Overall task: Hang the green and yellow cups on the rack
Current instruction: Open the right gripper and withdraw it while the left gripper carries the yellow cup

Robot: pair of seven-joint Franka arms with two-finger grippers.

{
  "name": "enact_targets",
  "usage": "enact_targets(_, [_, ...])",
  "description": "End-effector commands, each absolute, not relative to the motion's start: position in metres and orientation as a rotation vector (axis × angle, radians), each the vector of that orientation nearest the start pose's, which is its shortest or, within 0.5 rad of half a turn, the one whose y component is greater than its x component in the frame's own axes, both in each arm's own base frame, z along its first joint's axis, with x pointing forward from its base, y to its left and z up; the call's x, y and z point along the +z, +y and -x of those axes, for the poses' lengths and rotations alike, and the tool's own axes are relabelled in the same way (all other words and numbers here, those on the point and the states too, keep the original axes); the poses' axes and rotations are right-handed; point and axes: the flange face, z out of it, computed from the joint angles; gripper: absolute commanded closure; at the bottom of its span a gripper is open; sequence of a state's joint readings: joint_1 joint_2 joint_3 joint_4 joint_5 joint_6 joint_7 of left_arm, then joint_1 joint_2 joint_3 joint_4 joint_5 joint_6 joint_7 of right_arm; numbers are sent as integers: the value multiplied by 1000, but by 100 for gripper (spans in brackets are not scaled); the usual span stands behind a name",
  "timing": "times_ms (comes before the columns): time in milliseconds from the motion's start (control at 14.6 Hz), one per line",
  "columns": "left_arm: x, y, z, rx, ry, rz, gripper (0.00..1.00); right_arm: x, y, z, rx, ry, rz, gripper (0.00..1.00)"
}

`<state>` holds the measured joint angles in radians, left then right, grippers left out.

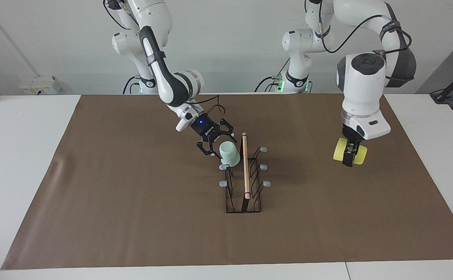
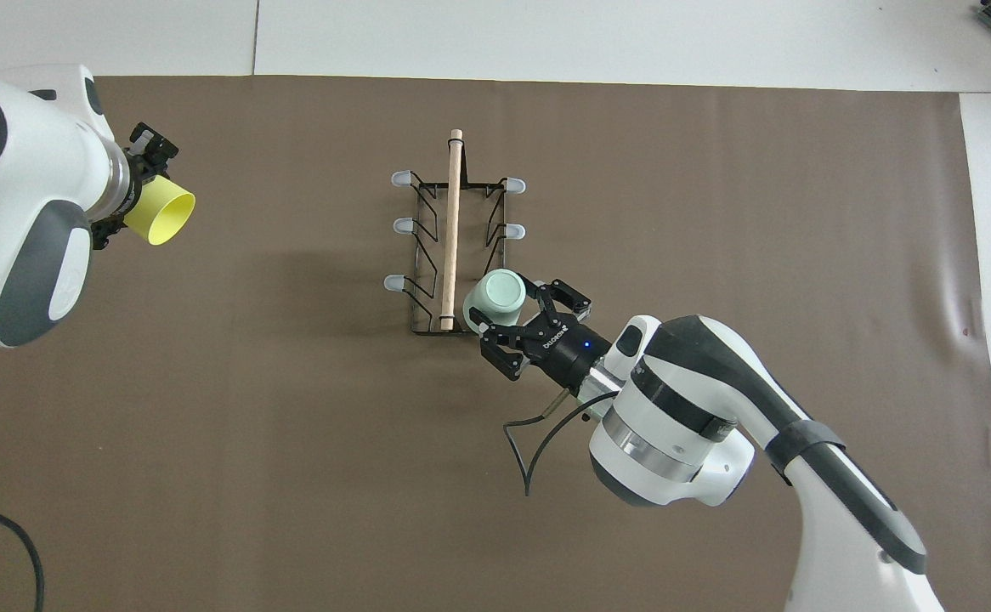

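Green cup [image 1: 229,153] sat inverted on the rack [image 1: 244,182] at mid-surface, on the prong nearest the robots' edge; right claw [image 1: 215,143] released beside it. Left claw [image 1: 349,154] clenched the yellow cup [image 1: 359,152] by its wall, over the surface's left-arm end. Light, stiff, slick plastic, I judged: grip mid-wall, gently.

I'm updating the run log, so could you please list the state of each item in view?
Pale mint green plastic cup: upside down on the rack's prong nearest the robots, right-arm side.
Bright yellow plastic cup: lifted, on its side, in the left claw.
Black wire rack with wooden rod: upright, other prongs bare.
Right claw: open beside the green cup.
Left claw: shut on the yellow cup.
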<state>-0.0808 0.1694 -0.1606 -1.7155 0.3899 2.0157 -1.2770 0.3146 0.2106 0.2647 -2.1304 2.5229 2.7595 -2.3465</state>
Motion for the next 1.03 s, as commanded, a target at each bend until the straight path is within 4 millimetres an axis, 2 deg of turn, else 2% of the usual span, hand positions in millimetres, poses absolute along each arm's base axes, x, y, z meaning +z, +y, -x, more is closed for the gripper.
enact_targets(0, [512,-156,-599,-539,-1251,2564,100,306,276,-471,-1179,-482,2206,0])
enact_targets(137, [511,-181,-588,-576,-1233,2521,100,315,273,-470,-1187,-489,2226,0])
enact_targets(274, [513,-205,-575,-629,-1179,2497,100,334,264,-474,-1218,-519,2262,0])
enact_targets(411, [512,-221,-567,-679,-1166,2464,100,352,255,-474,-1248,-574,2298,0])
enact_targets(617, [510,-236,-559,-728,-1219,2409,100,375,240,-473,-1294,-638,2357,0])
enact_targets(823, [502,-248,-557,-794,-1260,2364,100,397,203,-501,-1411,-845,2366,0])
enact_targets(960, [493,-264,-554,-832,-1285,2337,100,400,183,-515,-1443,-973,2378,0])
